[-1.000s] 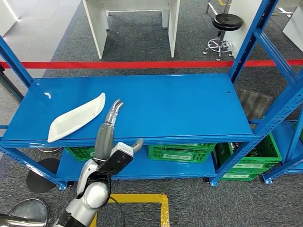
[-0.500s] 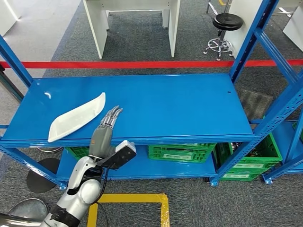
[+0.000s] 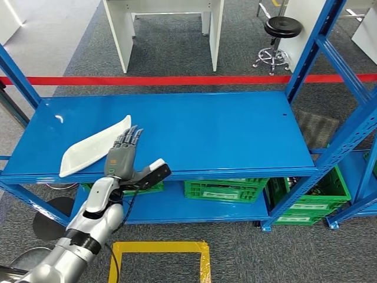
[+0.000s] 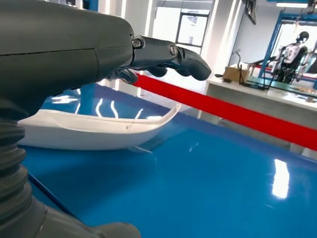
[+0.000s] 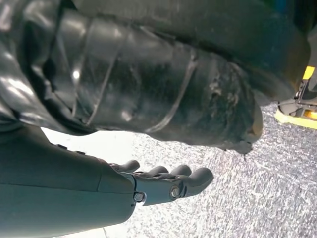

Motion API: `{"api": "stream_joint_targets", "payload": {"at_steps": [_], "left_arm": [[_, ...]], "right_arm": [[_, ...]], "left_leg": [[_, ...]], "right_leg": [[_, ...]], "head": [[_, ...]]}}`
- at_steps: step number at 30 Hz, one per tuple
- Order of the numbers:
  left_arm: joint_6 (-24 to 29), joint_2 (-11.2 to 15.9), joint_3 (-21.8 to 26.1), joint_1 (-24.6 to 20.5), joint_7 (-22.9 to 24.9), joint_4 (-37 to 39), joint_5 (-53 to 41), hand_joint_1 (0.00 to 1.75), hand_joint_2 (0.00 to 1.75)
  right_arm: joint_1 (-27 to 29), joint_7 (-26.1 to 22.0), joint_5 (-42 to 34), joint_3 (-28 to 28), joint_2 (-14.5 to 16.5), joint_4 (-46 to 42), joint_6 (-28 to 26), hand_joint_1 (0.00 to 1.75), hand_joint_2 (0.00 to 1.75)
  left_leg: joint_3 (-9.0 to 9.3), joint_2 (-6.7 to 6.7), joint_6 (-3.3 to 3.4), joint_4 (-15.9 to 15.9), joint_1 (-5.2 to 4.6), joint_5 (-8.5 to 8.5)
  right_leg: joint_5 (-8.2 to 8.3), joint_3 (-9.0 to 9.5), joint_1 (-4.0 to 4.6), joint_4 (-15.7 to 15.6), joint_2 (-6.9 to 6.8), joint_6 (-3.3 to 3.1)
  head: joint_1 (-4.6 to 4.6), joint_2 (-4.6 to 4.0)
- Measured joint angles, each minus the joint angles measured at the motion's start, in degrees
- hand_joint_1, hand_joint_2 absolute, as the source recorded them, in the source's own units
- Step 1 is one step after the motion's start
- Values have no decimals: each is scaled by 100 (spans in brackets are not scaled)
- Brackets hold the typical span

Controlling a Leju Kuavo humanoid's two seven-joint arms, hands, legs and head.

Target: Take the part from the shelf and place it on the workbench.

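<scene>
Left hand [image 3: 121, 158] over the front edge of the blue metal shelf [image 3: 213, 132], fingers [image 3: 129, 137] spread, holding nothing, tips just beside the long white curved plastic part [image 3: 94, 147]. Part lies flat on the shelf's left side, long axis diagonal, near-left to far-right. Right hand [image 5: 112, 191] hangs over grey carpet, fingers extended, empty.
</scene>
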Motion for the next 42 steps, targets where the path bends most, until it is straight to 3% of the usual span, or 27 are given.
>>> {"api": "stream_joint_targets", "payload": {"at_steps": [19, 27, 42], "left_arm": [[62, 79, 274, -254, 149, 430, -311, 0, 175], [-54, 91, 657, -309, -330, 502, 572, 0, 175], [-205, 303, 1106, -281, -427, 456, 882, 0, 175]], "right_arm": [[17, -87, -14, 36, -2, 0, 16, 0, 0], [19, -101, -57, 36, -2, 0, -24, 0, 0], [24, -122, -36, 36, -2, 1, -6, 0, 0]], "left_leg": [[-13, 0, 0, 0, 0, 4], [-20, 0, 1, 0, 0, 7], [-21, 0, 0, 0, 0, 7]], "right_leg": [[5, -12, 0, 1, -1, 0], [6, -18, 0, 2, 0, 0], [6, -20, 0, 3, 0, 0]], "head": [[1, 0], [1, 0], [2, 0]]}}
